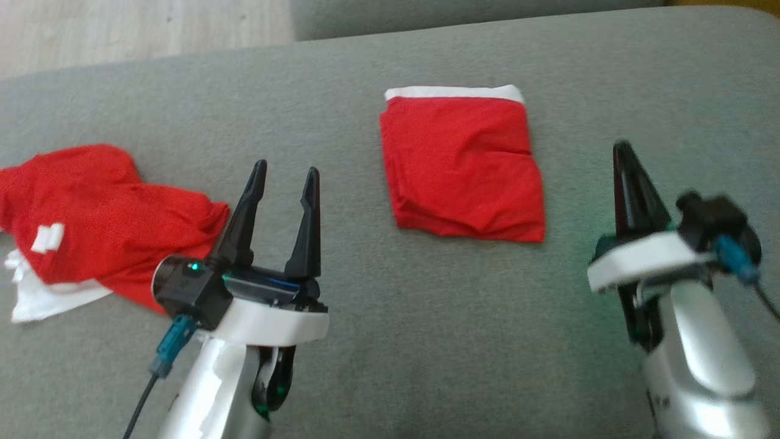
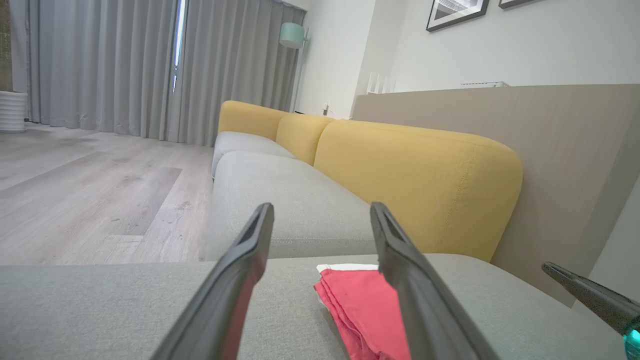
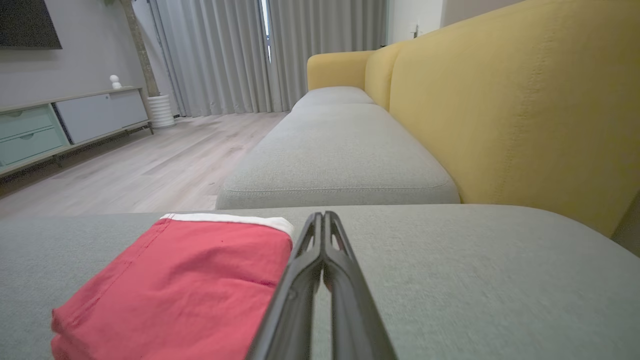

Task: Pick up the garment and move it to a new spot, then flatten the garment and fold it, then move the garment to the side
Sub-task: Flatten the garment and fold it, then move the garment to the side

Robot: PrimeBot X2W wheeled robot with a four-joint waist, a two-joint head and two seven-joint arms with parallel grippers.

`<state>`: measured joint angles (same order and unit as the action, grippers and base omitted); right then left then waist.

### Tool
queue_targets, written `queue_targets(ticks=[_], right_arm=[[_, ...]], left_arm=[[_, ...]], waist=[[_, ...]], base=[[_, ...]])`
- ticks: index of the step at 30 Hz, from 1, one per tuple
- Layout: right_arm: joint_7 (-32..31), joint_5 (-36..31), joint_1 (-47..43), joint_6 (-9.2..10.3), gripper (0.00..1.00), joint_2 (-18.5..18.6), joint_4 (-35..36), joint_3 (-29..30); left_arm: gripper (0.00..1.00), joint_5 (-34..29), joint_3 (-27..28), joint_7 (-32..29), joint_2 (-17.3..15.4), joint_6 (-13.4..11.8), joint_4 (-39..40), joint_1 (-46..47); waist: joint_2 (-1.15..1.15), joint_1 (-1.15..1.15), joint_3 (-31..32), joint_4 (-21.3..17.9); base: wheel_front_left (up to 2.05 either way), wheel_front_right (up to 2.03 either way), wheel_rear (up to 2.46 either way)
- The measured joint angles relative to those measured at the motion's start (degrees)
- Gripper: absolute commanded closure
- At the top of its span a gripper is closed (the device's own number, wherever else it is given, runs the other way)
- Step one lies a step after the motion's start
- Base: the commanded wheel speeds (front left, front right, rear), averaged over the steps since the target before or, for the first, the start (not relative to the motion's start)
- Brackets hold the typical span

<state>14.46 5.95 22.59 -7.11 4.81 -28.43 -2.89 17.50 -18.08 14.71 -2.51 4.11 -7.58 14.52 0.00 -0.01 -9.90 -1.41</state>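
On the grey cushion (image 1: pixel 426 341) lies a folded red garment (image 1: pixel 463 164).

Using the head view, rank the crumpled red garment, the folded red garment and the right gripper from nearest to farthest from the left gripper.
1. The crumpled red garment: just left of the left gripper, its edge beside one finger.
2. The folded red garment: off to the right, lying flat.
3. The right gripper: far right, beyond the folded garment.
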Motion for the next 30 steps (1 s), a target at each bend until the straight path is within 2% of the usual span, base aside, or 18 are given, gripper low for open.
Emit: queue_targets(ticks=[5, 6, 7, 9, 13, 25, 30], right_arm=[[0.0, -1.21, -7.02, 0.0, 1.0, -1.44, 6.72, 2.68], [0.0, -1.21, -7.02, 0.0, 0.84, -1.44, 6.72, 2.68], [0.0, -1.18, -8.0, 0.0, 0.0, -1.45, 7.78, 2.96], [0.0, 0.45, -10.26, 0.0, 0.0, -1.57, 10.25, 2.92], [0.0, 0.7, -11.78, 0.0, 0.0, -1.74, 10.91, 2.59], [0.0, 0.98, -11.43, 0.0, 0.0, -1.83, 11.09, 2.45], [0.0, -0.19, -8.48, 0.0, 0.0, -1.85, 8.65, 2.75]], left_arm=[[0.0, -0.41, 1.14, 0.0, -0.01, 0.63, -0.04, -2.07], [0.0, -0.41, 1.14, 0.0, -0.01, 0.63, -0.04, -2.07], [0.0, -0.41, 1.16, 0.0, -0.01, 0.75, -0.26, -2.42], [0.0, -0.42, 1.23, 0.0, -0.01, 1.0, -0.62, -3.44], [0.0, -0.41, 1.51, 0.0, -0.02, 1.01, -0.69, -4.44], [0.0, -0.41, 1.34, 0.0, -0.02, 1.01, 0.38, -4.27], [0.0, -0.41, 0.78, 0.0, -0.02, 1.01, 0.59, -3.52]], waist=[[0.0, 0.0, 1.16, -1.89], [0.0, 0.0, 1.16, -1.89], [0.0, 0.0, 1.32, -2.07], [0.0, 0.0, 1.68, -2.43], [0.0, 0.0, 2.0, -2.57], [0.0, 0.01, 0.87, -0.76], [0.0, 0.01, -1.07, 0.94]], base=[[0.0, 0.0, 0.0], [0.0, 0.0, 0.0], [0.0, 0.0, 0.0], [0.0, 0.0, 0.0], [0.0, 0.0, 0.0], [0.0, 0.0, 0.0], [0.0, 0.0, 0.0]])
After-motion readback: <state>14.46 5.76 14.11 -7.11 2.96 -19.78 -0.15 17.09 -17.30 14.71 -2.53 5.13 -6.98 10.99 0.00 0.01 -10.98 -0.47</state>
